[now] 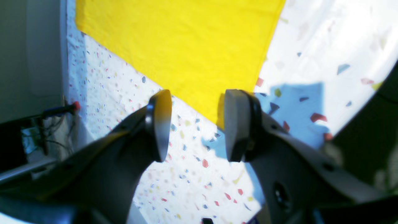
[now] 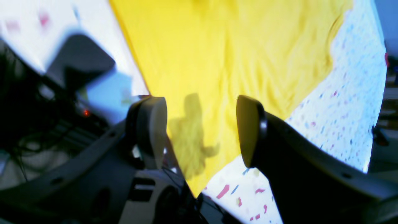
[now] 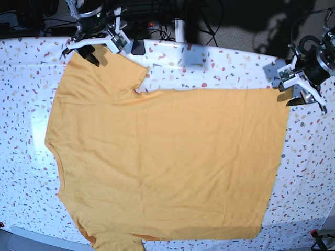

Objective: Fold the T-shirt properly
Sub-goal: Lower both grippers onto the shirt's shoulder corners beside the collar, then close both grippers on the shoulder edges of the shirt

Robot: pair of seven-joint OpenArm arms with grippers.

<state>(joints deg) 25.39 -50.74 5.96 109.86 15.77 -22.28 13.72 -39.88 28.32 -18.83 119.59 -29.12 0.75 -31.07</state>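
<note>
The orange-yellow T-shirt (image 3: 167, 157) lies spread flat on the speckled tablecloth (image 3: 209, 68), collar end towards the left and hem towards the right. My right gripper (image 3: 93, 49) hovers open over the far sleeve's corner; in the right wrist view the yellow cloth (image 2: 236, 56) runs between its fingers (image 2: 152, 130), nothing pinched. My left gripper (image 3: 299, 91) stands open at the far hem corner. In the left wrist view that corner of the T-shirt (image 1: 186, 46) ends just past the gap between the fingertips (image 1: 239, 124), over bare tablecloth (image 1: 186, 174).
Cables and dark equipment (image 3: 157, 15) line the table's far edge behind both arms. The near sleeve hangs at the table's front edge (image 3: 115, 243). A red-tipped tool (image 1: 74, 106) sits beyond the table's side in the left wrist view.
</note>
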